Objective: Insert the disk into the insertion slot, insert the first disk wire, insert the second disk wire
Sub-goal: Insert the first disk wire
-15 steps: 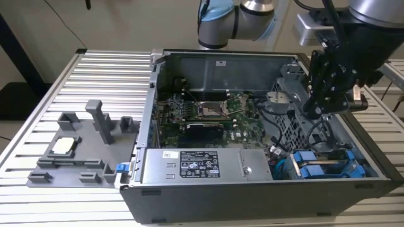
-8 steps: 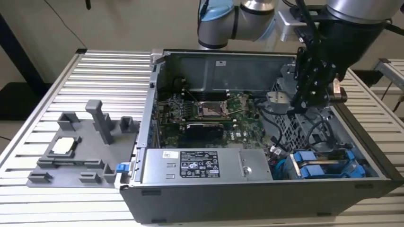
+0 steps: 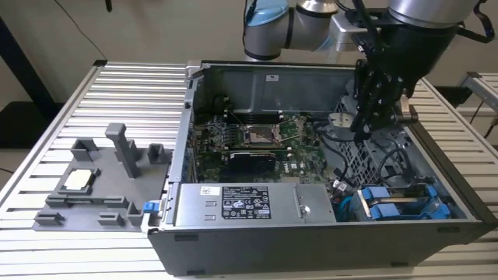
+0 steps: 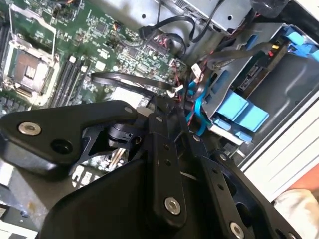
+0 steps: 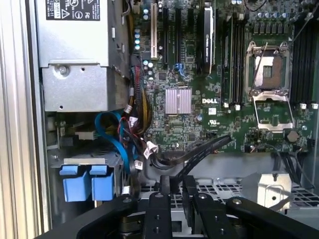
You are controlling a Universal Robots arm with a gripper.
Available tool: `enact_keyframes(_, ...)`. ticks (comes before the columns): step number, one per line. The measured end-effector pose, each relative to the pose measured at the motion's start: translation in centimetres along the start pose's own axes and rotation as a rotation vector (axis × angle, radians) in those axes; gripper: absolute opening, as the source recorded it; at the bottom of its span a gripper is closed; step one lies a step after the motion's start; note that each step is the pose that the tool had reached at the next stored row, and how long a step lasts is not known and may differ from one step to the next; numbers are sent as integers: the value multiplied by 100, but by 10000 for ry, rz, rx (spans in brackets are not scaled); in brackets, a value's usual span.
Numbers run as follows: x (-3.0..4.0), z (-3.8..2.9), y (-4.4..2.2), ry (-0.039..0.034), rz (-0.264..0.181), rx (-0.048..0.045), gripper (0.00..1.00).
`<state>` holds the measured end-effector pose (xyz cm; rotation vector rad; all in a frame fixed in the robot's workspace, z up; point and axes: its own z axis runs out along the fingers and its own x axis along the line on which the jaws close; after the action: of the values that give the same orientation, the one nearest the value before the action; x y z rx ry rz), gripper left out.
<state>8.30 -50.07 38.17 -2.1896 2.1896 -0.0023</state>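
Note:
My black gripper (image 3: 363, 129) hangs inside the open computer case, over its side on the exterior view's right. In both wrist views its fingertips (image 5: 165, 183) stand close together, with a flat black disk wire (image 5: 202, 149) running in between them. That wire (image 4: 124, 79) loops over the green board to my gripper (image 4: 160, 105). The disk (image 4: 254, 74), in its blue carrier, sits inside the insertion slot (image 3: 404, 203) of the grey drive cage. The blue tabs (image 5: 89, 183) of the cage face outward.
A grey labelled power-supply box (image 3: 233, 205) fills the case's near corner, beside the cage. The green motherboard (image 3: 257, 137) lies in the middle. Loose coloured cables (image 5: 127, 134) bunch between box and cage. A perforated grey bracket (image 5: 224, 191) lies under my gripper. A grey fixture tray (image 3: 101, 181) stands outside the case.

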Motion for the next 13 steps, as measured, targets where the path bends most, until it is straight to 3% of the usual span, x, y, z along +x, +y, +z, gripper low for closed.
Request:
enact_keyframes(3,-13,15,8,198,-326,-10,25)
enact_keyframes(7,-65,60,22,283,-621,-4,25)
enact_keyframes(9,-84,76,31,360,-777,-8,25)
enact_keyframes(11,-90,83,40,513,-947,-16,25)
enact_keyframes(13,-91,84,49,760,-1098,-28,25)
